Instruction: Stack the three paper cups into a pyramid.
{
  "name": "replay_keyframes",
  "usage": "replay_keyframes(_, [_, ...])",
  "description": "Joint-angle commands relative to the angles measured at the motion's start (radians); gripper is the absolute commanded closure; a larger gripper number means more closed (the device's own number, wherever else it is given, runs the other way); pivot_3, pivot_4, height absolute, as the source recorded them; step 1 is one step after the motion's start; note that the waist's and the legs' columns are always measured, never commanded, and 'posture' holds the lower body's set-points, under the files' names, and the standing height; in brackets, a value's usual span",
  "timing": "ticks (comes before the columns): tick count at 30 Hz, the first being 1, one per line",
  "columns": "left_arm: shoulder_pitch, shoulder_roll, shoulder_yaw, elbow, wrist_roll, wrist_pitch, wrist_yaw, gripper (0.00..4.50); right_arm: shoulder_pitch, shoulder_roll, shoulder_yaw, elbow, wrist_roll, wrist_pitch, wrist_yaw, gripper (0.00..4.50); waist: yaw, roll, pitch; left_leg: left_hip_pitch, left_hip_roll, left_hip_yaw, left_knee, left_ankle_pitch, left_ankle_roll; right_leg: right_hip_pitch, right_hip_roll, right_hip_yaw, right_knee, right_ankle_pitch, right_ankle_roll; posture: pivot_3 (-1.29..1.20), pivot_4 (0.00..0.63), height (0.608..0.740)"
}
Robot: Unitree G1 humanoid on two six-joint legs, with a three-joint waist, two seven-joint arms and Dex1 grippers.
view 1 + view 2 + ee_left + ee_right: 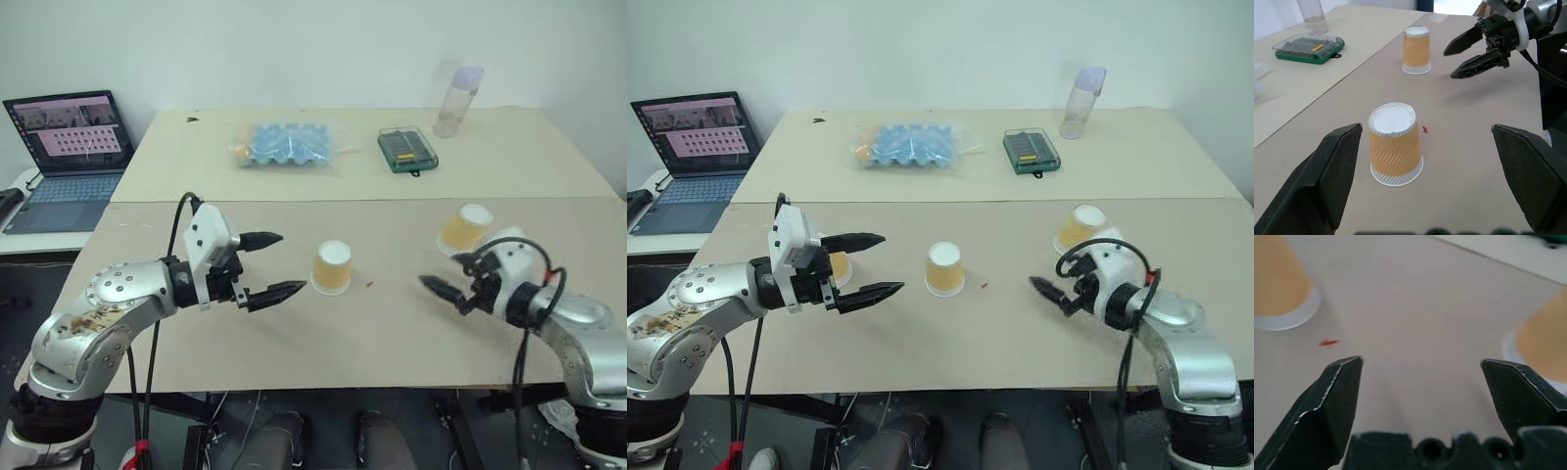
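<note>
The left gripper [273,265] hung at lower left of the head views, its two black fingers spread wide and holding nothing. The right gripper [443,291] sat at lower right, fingers likewise parted and empty, pointing toward the centre of the table [392,333].

Three paper cups stood upside down on the tan tabletop, none stacked. One cup [332,267] was at the centre of the frame, just beyond the left fingertips, with a small red mark [369,285] close to its right. A second cup [837,266] showed in the right eye view as an orange patch behind the left gripper, largely hidden, so its pose was probably upside down too. The third cup [465,228] stood at right, just behind the right gripper.

Further back, on the rear table, lay a blue tray in a clear bag [286,144], a green case [407,149] and a tall clear bottle [458,101]. An open laptop [69,157] sat at upper left
</note>
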Motion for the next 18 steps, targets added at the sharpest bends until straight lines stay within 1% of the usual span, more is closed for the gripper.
replay_keyframes(1, [-0.026, -0.002, 0.008, 0.003, -0.001, -0.013, -0.010, 0.00, -0.067, 0.110, 0.016, -0.043, -0.139, -0.038, -0.264, 0.03, -0.002, 0.000, 0.000, 0.000, 0.000, 0.000, 0.000, 0.000, 0.000, 0.000, 0.000, 0.000, 0.000, 0.000, 0.000, 0.00, 0.150, 0.740])
replay_keyframes(3, [-0.033, -0.003, 0.001, 0.008, 0.002, -0.015, -0.016, 0.00, -0.088, 0.161, 0.037, -0.006, -0.176, -0.068, -0.323, 0.03, -0.002, 0.000, 0.000, 0.000, 0.000, 0.000, 0.000, 0.001, -0.002, -0.003, 0.003, 0.000, 0.002, 0.000, -0.001, 0.00, 0.150, 0.740])
replay_keyframes(6, [-0.043, -0.003, -0.002, 0.009, 0.001, -0.012, -0.020, 0.00, -0.123, 0.195, 0.033, 0.046, -0.198, -0.108, -0.367, 0.03, -0.001, 0.000, 0.000, 0.000, 0.000, 0.000, 0.000, 0.002, -0.003, -0.003, 0.003, 0.000, 0.002, 0.001, -0.002, 0.00, 0.150, 0.740])
replay_keyframes(12, [-0.043, 0.000, 0.004, 0.001, 0.000, -0.007, -0.018, 0.00, -0.197, 0.196, -0.002, 0.175, -0.181, -0.188, -0.374, 0.03, -0.002, 0.000, 0.000, 0.000, -0.001, 0.000, -0.001, 0.003, -0.005, -0.002, 0.004, 0.000, 0.001, 0.001, -0.002, 0.00, 0.150, 0.740])
replay_keyframes(18, [-0.044, 0.002, 0.013, -0.001, -0.001, -0.003, -0.009, 0.00, -0.233, 0.209, -0.036, 0.260, -0.152, -0.238, -0.377, 0.03, -0.003, 0.000, 0.000, 0.000, -0.001, 0.000, -0.001, 0.003, -0.004, -0.002, 0.004, 0.000, 0.001, 0.001, -0.002, 0.00, 0.150, 0.740])
